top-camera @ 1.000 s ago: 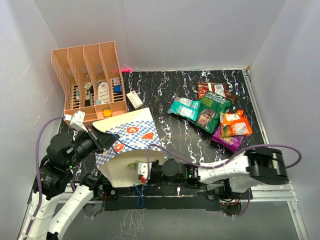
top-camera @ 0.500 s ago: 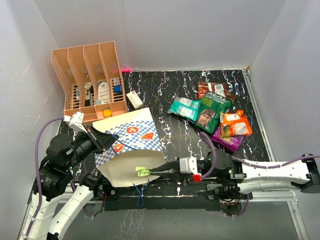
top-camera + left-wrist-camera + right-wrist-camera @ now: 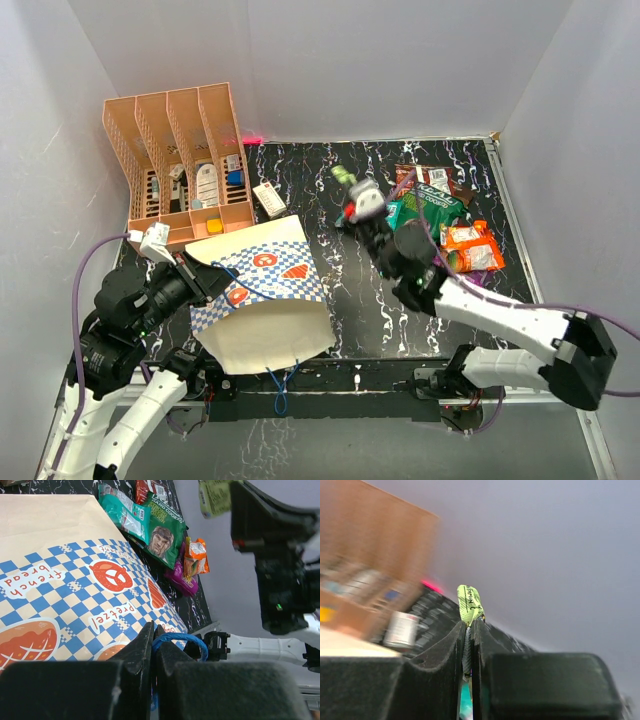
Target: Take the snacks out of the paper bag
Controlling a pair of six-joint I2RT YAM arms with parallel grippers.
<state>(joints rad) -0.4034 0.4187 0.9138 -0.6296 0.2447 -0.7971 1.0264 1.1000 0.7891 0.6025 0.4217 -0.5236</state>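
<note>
My right wrist view is smeared with blur, so the salmon-pink plastic file organiser (image 3: pixel 375 565) is only a haze there. From above, my right arm covers part of the green foil snack packet (image 3: pixel 432 207) and nearly all of the purple foil packet (image 3: pixel 181 578). The right gripper (image 3: pixel 470 626) is clenched on a small lime-green foil packet (image 3: pixel 470 601), held up off the black marbled table (image 3: pixel 350 290) beside the snack pile near the right edge. A bare strip of table separates that pile from the blue-checked white paper bag (image 3: pixel 262 262), whose mouth faces the arm bases. The left gripper (image 3: pixel 153 630) pinches its blue cord handle (image 3: pixel 185 639). I read "pretzel" and "french bread" on the bag. The lime packet's black lettering is too small to read.
</note>
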